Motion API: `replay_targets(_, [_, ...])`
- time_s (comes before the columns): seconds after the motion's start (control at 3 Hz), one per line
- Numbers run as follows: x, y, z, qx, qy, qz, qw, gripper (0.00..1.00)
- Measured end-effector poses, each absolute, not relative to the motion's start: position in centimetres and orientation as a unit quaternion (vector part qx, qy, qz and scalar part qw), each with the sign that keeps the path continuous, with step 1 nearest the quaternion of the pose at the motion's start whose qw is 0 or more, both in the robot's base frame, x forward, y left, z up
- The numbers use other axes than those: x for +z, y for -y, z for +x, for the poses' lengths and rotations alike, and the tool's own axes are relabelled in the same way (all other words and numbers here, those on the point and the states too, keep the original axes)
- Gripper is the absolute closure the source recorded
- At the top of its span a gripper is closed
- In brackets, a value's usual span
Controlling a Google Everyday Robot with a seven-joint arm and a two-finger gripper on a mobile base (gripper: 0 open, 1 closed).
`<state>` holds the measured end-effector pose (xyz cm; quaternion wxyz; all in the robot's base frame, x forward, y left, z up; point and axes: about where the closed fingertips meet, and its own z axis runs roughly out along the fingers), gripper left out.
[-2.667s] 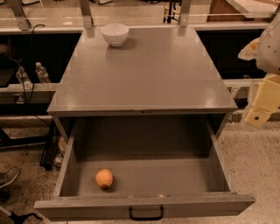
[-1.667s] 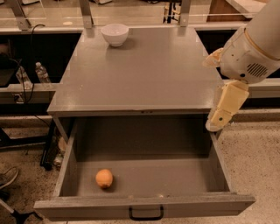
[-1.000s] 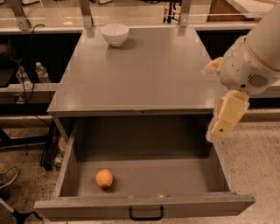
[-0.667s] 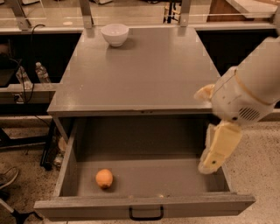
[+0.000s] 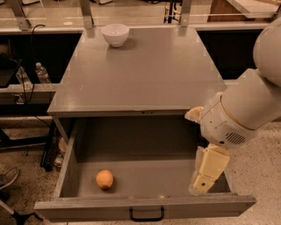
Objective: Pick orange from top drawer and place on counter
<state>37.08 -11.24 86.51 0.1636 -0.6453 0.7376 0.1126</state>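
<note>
The orange lies on the floor of the open top drawer, near its front left corner. The drawer is pulled fully out below the grey counter; its black handle is at the front centre. My gripper hangs from the large white arm at the right and hovers above the drawer's right side, well to the right of the orange and apart from it.
A white bowl stands at the back left of the counter. Metal posts rise behind it. Plastic bottles stand on a shelf to the left. A shoe and cables lie on the speckled floor at the left.
The arm has swung in from the right edge of view, moved forward and down, and the gripper now hovers above the drawer's right side. The orange and bowl have not moved.
</note>
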Motion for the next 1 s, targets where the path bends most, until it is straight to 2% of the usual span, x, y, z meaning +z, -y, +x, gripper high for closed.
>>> replay_targets(1.0, [76.7, 5.0, 40.0, 0.189, -0.72, -0.642, 0.186, 0.0])
